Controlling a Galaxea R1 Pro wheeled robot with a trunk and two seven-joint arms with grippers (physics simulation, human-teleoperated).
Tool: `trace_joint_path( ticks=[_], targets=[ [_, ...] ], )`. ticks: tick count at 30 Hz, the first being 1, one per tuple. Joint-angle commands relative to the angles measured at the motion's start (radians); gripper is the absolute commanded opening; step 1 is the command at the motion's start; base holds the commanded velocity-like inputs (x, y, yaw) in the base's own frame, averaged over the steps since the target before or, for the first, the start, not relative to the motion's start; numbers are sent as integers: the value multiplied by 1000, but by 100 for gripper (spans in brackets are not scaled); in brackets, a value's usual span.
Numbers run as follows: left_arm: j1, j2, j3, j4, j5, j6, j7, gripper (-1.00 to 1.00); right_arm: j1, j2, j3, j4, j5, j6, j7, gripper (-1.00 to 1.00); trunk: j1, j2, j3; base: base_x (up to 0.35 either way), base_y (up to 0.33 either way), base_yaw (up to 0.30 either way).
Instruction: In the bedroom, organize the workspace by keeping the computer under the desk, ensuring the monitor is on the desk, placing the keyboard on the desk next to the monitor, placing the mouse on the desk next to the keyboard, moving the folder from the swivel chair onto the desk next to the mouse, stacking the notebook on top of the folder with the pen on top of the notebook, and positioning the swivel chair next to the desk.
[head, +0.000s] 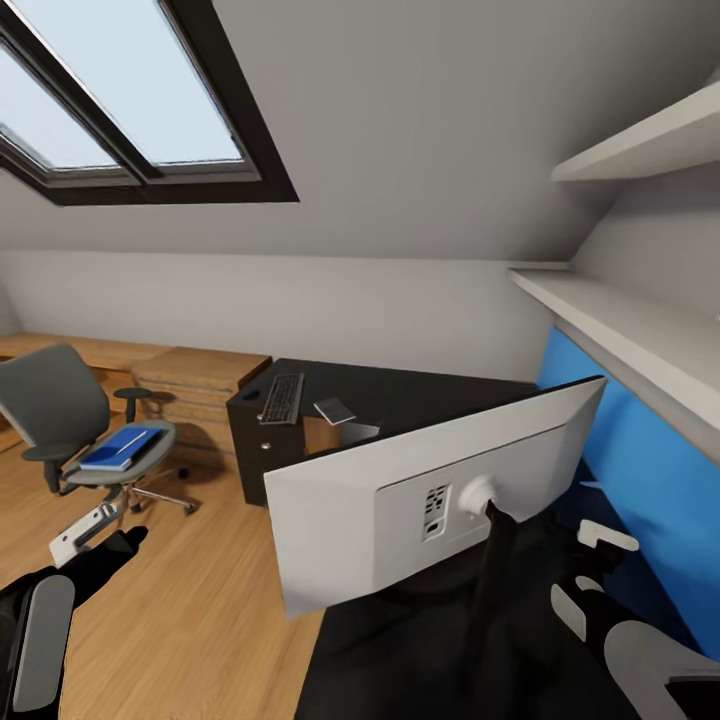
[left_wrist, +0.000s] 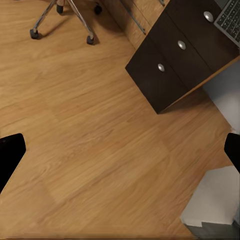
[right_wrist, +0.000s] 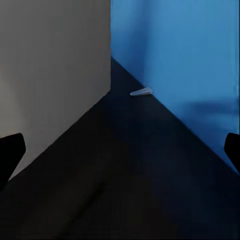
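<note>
The robot's left gripper (head: 95, 530) hangs low over the wood floor (head: 200, 620), and its fingers (left_wrist: 11, 155) are spread wide with nothing between them. The right gripper (head: 590, 565) is over the near end of the black desk (head: 420, 400), close to the blue wall panel (head: 640, 470). Its fingers (right_wrist: 10, 152) are wide apart too, and they hold nothing.

Just past the grippers stands the monitor (head: 400, 500). It is on the desk with its pale grey back facing the robot, and its stand goes down to the dark top. In the right wrist view a small pale thing (right_wrist: 141, 92) lies on the desk right by the blue panel. It is too small to tell what it is.

Farther along the desk the keyboard (head: 283, 397) lies near the far left corner. The small dark notebook (head: 334, 410) lies just beside it, a bit apart. The black drawers (left_wrist: 177, 55) with round silver knobs sit under that end.

To the left, well apart from the desk, is the grey swivel chair (head: 50, 400). The blue folder (head: 122, 447) lies flat on its seat. Behind the chair is a low wooden chest (head: 200, 375). Up above, a skylight (head: 130, 90) sits in the sloped ceiling, and white shelves (head: 640, 330) run along the right wall.
</note>
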Motion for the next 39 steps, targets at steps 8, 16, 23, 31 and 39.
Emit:
trace_joint_path(
  ticks=[8, 16, 23, 31, 39],
  targets=[
    [-2, 0, -1, -1, 11, 4, 7, 100, -1, 0, 8, 0, -7, -3, -3, 100, 0, -2, -2, -317, 128, 0],
    [-1, 0, -2, -1, 11, 4, 7, 100, -1, 0, 8, 0, -7, -3, -3, 100, 0, -2, -2, -334, 11, 0],
    [-1, -1, -3, 0, 11, 5, 6, 100, -1, 2, 9, 1, -7, -3, -3, 100, 0, -2, -2, -336, 1, 0],
    [-1, 0, -123, 6, 10, 8, 8, 100, -1, 32, 11, 2, 7, -2, -2, 100, 0, -2, -2, -335, 18, 0],
    [-1, 2, -189, 28, 5, 10, 10, 100, -1, 78, 9, 2, 18, -5, -2, 100, 0, -2, -2, -193, 137, 0]
  ],
)
